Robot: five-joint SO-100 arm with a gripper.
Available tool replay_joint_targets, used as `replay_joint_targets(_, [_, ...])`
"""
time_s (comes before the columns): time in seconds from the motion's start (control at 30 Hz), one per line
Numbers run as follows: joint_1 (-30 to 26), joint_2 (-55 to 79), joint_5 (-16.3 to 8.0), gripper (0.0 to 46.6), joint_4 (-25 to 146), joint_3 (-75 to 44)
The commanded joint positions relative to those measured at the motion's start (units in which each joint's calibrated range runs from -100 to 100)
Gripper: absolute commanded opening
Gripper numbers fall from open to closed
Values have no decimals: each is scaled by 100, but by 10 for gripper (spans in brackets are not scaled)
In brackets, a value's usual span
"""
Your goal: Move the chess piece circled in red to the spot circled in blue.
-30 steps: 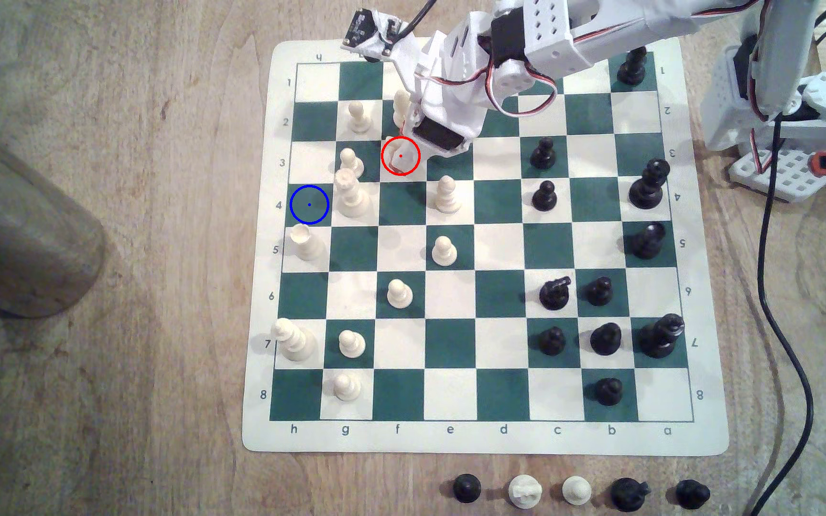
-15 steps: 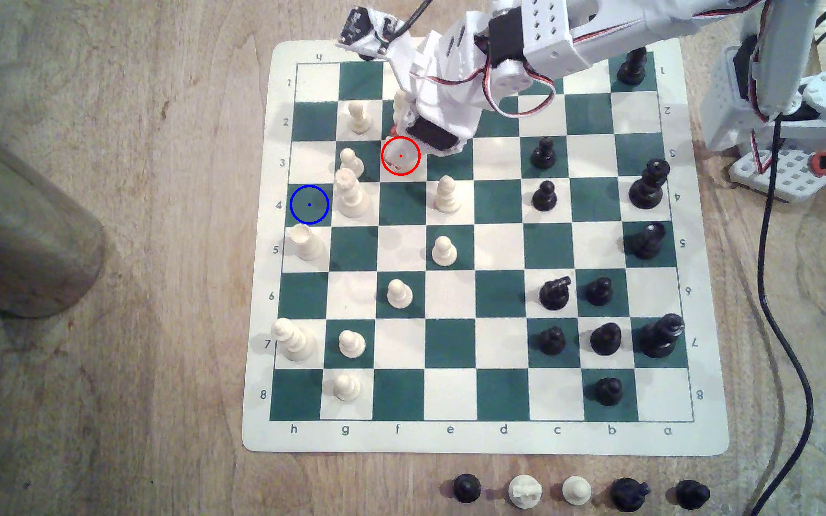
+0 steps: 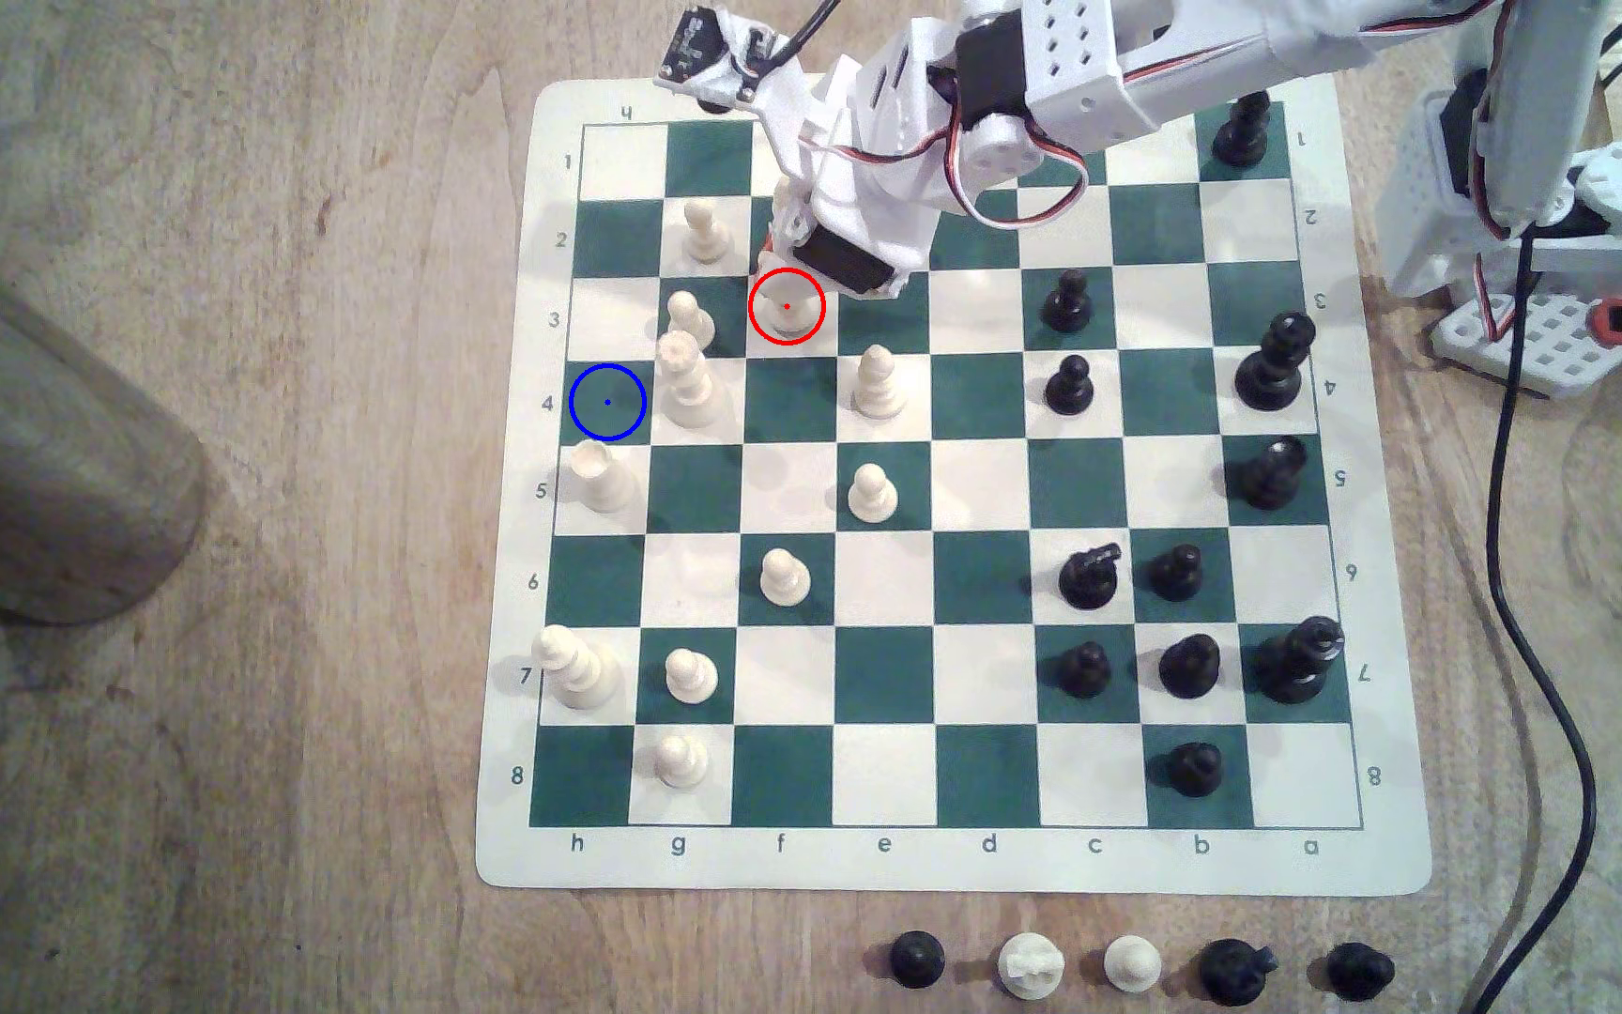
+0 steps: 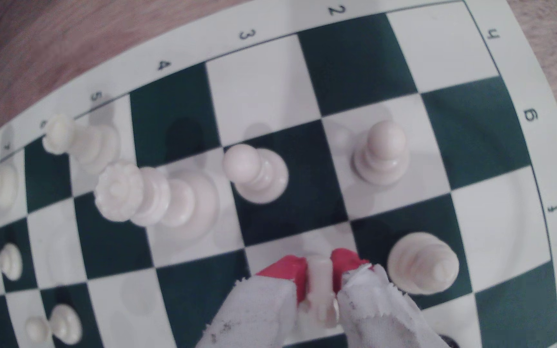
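The chess piece [image 4: 319, 284], a short cream-white one, sits pinched between the red pads [image 4: 287, 274] of my gripper [image 4: 317, 267]. In the exterior view my gripper [image 3: 781, 278] hangs over the red-ringed white square, and the chess piece's round base [image 3: 781, 310] shows inside the ring under the fingers. Its head is hidden by the gripper there. The spot [image 3: 607, 402] is a dark green square with a blue ring, two files toward the exterior view's left and one row nearer, with nothing standing on it. It shows in the wrist view as the bare dark square [image 4: 173, 117] by the label 4.
A tall crowned white piece [image 3: 687, 385] and a white pawn [image 3: 688, 317] stand between the gripper and the spot. A cup-topped white piece [image 3: 598, 475] stands just in front of the spot. Another white piece [image 3: 788, 200] stands close behind the gripper. A metal cylinder [image 3: 37, 439] lies off the board.
The gripper has drawn slightly up and toward the board's far edge and has just closed on the chess piece. The piece's base now shows inside the red ring, where the fingers were before.
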Motion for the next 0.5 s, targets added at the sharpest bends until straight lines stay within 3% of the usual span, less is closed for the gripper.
replay_joint_targets(0.0, [-43,-675,-24,3,-27,-468])
replay_joint_targets(0.27, [-90,-1448,-151,3,792,-1093])
replay_joint_targets(0.47, [-293,-1151,-181,3,1300,-2236])
